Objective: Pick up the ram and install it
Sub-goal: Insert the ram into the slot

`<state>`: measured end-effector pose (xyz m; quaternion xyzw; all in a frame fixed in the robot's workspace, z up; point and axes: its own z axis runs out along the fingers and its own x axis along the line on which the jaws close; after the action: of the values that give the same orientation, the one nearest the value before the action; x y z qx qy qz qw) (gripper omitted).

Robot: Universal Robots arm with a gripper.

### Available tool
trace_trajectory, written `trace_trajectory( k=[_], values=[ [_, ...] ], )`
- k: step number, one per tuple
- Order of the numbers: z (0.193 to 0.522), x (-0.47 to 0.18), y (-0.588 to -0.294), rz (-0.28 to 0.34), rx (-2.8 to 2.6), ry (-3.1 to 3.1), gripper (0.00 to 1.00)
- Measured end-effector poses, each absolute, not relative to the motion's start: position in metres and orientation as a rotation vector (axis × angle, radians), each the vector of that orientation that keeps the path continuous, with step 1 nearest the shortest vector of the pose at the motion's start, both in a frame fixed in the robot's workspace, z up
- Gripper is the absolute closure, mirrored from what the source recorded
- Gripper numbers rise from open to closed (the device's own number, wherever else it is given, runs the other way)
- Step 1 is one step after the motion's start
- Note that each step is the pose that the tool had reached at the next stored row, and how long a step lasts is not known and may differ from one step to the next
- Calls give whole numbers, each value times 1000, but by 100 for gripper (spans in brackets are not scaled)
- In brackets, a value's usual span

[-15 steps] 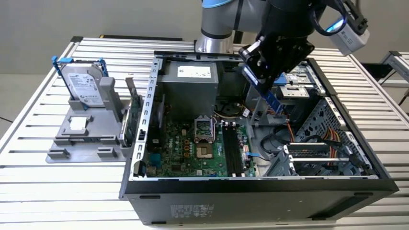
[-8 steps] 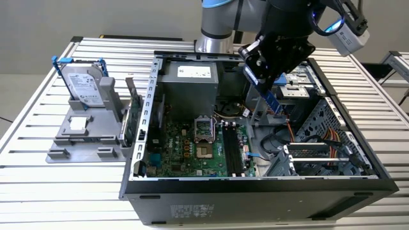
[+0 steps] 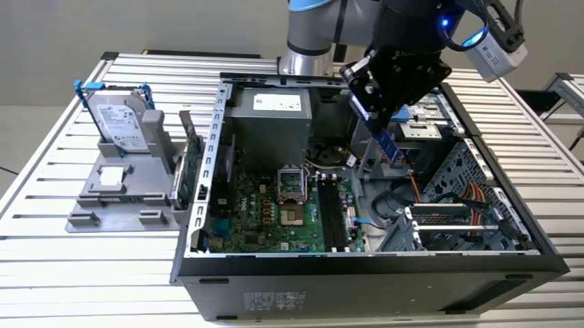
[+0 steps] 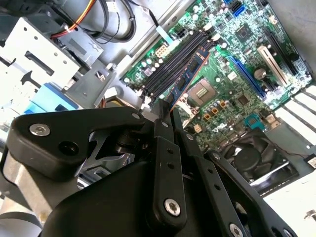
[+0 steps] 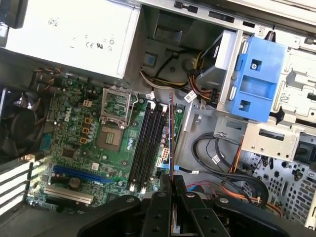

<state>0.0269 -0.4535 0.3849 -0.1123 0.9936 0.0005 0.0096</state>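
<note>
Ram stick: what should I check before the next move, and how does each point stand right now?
1. Grip: the gripper has its fingers shut on the ram. Ok.
2. Ram free of snags: in the exterior view it hangs over the open computer case, not seated. Ok.
3. Memory slots vacant: nothing sits in them in both wrist views. Ok.
4. Ram parallel to the slots: roughly so in both wrist views. Ok.
5. Ram directly over one slot: cannot tell.
6. End latches of the slots open: cannot tell.
</note>
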Motion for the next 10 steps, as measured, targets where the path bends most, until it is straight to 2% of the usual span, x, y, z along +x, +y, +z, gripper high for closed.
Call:
trace_trajectory(
  k=[10],
  values=[
    [385, 27, -454, 1, -278, 3110, 100]
  ],
)
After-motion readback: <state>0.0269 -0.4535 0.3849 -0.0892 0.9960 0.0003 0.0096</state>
